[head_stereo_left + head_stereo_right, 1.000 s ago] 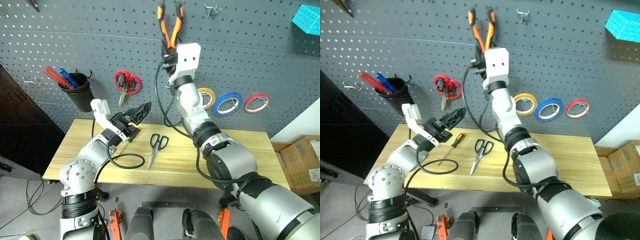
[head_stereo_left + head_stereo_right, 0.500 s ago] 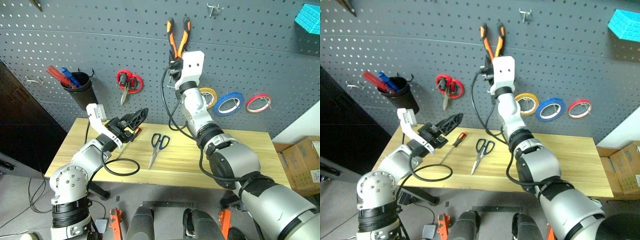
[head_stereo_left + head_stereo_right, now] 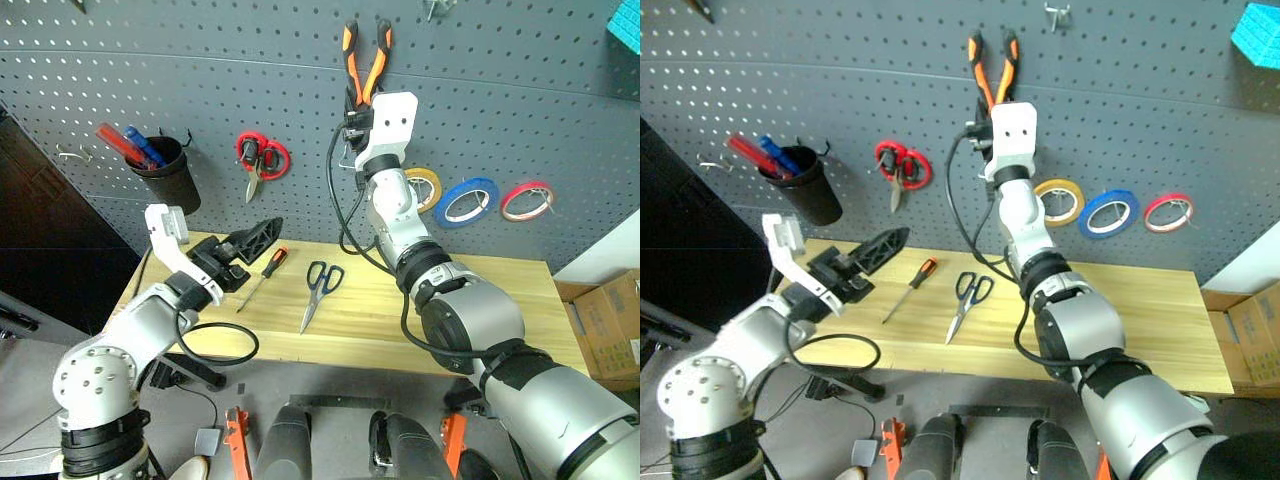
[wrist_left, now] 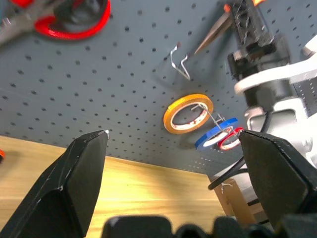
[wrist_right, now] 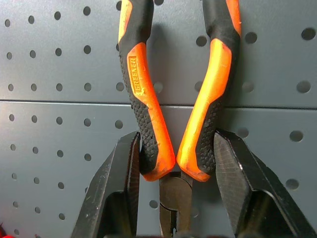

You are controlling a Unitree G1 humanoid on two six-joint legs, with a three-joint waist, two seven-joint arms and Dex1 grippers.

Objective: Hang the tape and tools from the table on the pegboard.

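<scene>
My right gripper (image 5: 176, 144) is shut on the pliers (image 3: 365, 58), pinching the lower ends of their orange-and-black handles. It holds them up against the dark grey pegboard (image 3: 200, 80), handles pointing up. The blue tape (image 3: 467, 200) hangs on a hook of the board between a yellow ring and a red ring. The orange-handled screwdriver (image 3: 262, 277) and the black-handled scissors (image 3: 318, 288) lie side by side on the wooden table (image 3: 480, 320). My left gripper (image 3: 255, 235) hovers open over the table's left part, just left of the screwdriver, with nothing in it.
Red-handled scissors (image 3: 260, 160) and a black cup (image 3: 170, 180) with pens hang on the board at the left. The yellow ring (image 3: 424, 187) and the red ring (image 3: 527, 200) flank the blue one. A bare hook (image 4: 179, 62) sits above the yellow ring. A cardboard box (image 3: 610, 320) stands at the right.
My left gripper has drawn back and to the left, off the screwdriver, still open. The right gripper keeps the pliers up at the board. The view has shifted.
</scene>
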